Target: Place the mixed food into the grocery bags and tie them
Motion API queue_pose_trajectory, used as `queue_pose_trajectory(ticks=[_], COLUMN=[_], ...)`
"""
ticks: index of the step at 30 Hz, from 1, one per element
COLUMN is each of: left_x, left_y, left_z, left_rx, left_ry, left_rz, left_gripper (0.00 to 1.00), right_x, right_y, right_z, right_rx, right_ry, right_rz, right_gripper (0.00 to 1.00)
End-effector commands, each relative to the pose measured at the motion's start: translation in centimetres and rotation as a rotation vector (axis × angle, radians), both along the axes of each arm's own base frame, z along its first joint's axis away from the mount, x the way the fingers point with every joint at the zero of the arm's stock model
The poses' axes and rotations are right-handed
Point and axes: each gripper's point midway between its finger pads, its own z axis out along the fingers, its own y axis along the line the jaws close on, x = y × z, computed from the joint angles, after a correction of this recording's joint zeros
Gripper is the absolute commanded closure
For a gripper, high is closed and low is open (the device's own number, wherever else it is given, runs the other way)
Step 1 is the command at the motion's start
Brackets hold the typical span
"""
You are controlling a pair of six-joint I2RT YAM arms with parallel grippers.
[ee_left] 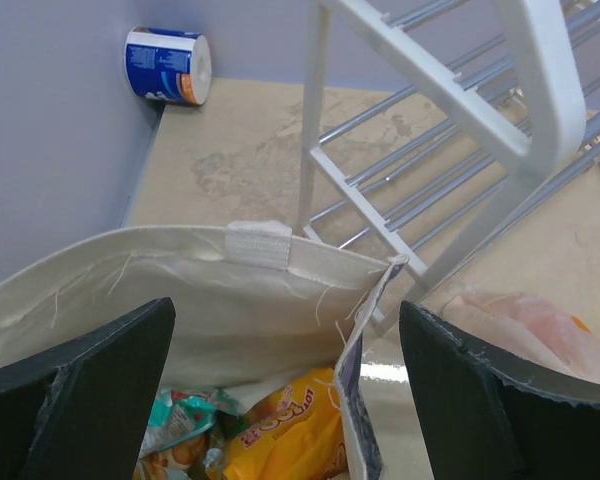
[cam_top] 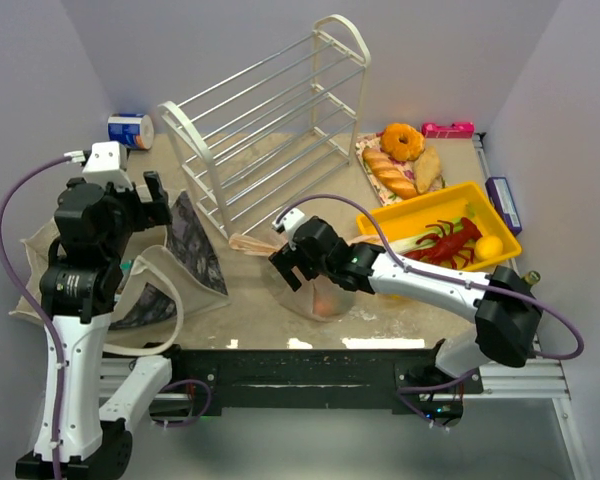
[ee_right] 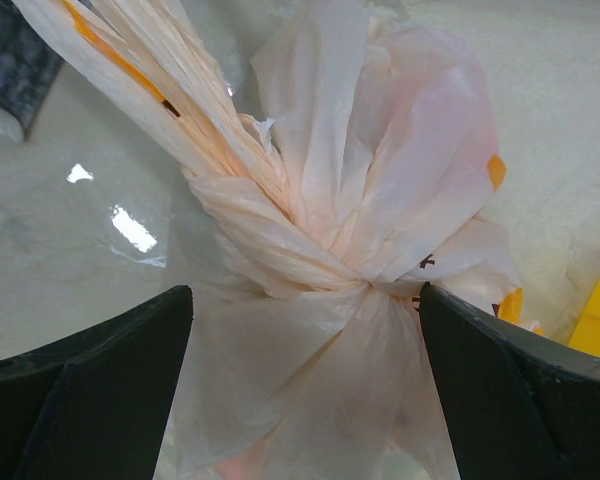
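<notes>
Peach-pink plastic bag [ee_right: 325,235], knotted, sits between the right gripper [ee_right: 302,300] jaws, spread wide.
Over the cloth tote [ee_left: 180,290], left gripper [ee_left: 285,310] jaws equally wide apart, holding nothing.

The plastic bag [ee_right: 320,250] between my right fingers [ee_right: 90,400] is thin, translucent film with a soft sheen, creased into fine pleats at its knot. Those fingers, like my left fingers [ee_left: 90,400], are matt black plastic with slightly rough, ragged edges. The tote [ee_left: 210,310] is matt woven cloth, its seams shedding loose threads. The snack packets [ee_left: 290,430] inside it are glossy, crinkled film. The table [ee_right: 70,230] is smooth, stone-patterned and shiny enough to throw glare. The rack [ee_left: 540,70] has a smooth white-coated frame and bright metal rods.
</notes>
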Motion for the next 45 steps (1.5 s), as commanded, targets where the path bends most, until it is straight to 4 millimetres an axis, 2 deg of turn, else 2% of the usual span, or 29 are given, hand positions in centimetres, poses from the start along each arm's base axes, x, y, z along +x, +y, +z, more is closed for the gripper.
queue_pose_trajectory(ticks=[1,6,8,12,13,16,18,19,20,21,23,25,28,30,32,33,35,36,37,38,42,43,45], left_x=[-0.1,1.9,2.3,1.6,1.1,-0.4,-1.7,-2.0,-2.4,-2.6,-3.1,-3.4,-2.6,-2.2,-1.8,-1.8,-2.0,-2.1,-2.5,-2.7,-4.4,-5.1,-5.4], left_y=[0.2,-0.8,0.0,0.4,1.2,2.3,2.2,1.5,1.0,0.5,-1.2,-3.1,-5.2,-5.6,-6.1,-6.4,-7.7,-8.2,-9.1,-9.4,-11.9,-13.4,-14.1], left_z=[-0.8,-0.8,-0.6,-0.2,-0.1,-1.2,-1.5,-1.7,-2.9,-3.6,-5.5,-6.0,-7.0,-8.4,-9.4,-9.6,-9.5,-9.4,-9.2,-9.2,-9.3,-9.1,-8.8], left_rx=[-0.024,-0.061,-0.078,-0.09,-0.079,-0.061,-0.057,-0.068,-0.073,-0.083,-0.123,-0.168,-0.246,-0.268,-0.273,-0.279,-0.306,-0.315,-0.336,-0.346,-0.411,-0.45,-0.476], left_ry=[0.003,0.008,-0.005,-0.017,-0.018,0.019,0.026,0.03,0.076,0.103,0.15,0.143,0.142,0.176,0.208,0.215,0.216,0.211,0.212,0.218,0.259,0.268,0.272], left_rz=[0.022,-0.047,-0.036,-0.009,0.032,0.1,0.097,0.063,0.031,0.011,-0.079,-0.175,-0.271,-0.287,-0.322,-0.344,-0.424,-0.454,-0.506,-0.529,-0.672,-0.753,-0.796], left_gripper=[0.0,0.0,0.0,0.0,0.0,0.0,0.0,0.0,0.0,0.0,0.0,0.0,0.0,0.01,0.08,0.34,0.64,0.89,0.96,1.0,1.0,1.0,1.0], right_x=[1.2,1.7,1.8,2.2,2.2,2.5,2.7,2.8,3.0,3.1,3.3,3.4,3.3,3.0,2.9,2.8,2.7,2.5,2.4,2.3,1.9,1.8,1.6], right_y=[-0.6,-1.1,-1.1,-2.0,-2.2,-2.8,-2.9,-3.0,-3.0,-3.0,-3.3,-3.5,-3.9,-4.3,-4.8,-5.5,-5.9,-6.4,-6.8,-7.0,-7.8,-8.1,-8.4], right_z=[1.4,0.0,-0.5,-1.7,-1.9,-1.5,-1.1,-1.0,-0.6,-0.4,0.1,0.6,1.9,3.6,5.0,6.0,7.2,7.6,8.7,9.5,12.4,13.1,14.5], right_rx=[-0.037,-0.088,-0.103,-0.138,-0.144,-0.138,-0.123,-0.119,-0.107,-0.096,-0.085,-0.072,-0.043,-0.01,0.012,0.025,0.038,0.036,0.058,0.073,0.127,0.143,0.168], right_ry=[-0.093,-0.092,-0.091,-0.086,-0.085,-0.1,-0.103,-0.103,-0.107,-0.105,-0.111,-0.114,-0.122,-0.137,-0.153,-0.17,-0.187,-0.194,-0.207,-0.215,-0.244,-0.253,-0.264], right_rz=[-0.035,-0.061,-0.069,-0.133,-0.143,-0.185,-0.2,-0.206,-0.217,-0.229,-0.248,-0.27,-0.287,-0.296,-0.302,-0.316,-0.325,-0.335,-0.342,-0.343,-0.354,-0.361,-0.366], right_gripper=[0.01,0.01,0.01,0.02,0.04,0.27,0.46,0.56,0.68,0.86,0.99,1.0,1.0,1.0,1.0,1.0,1.0,1.0,1.0,1.0,1.0,1.0,1.0])
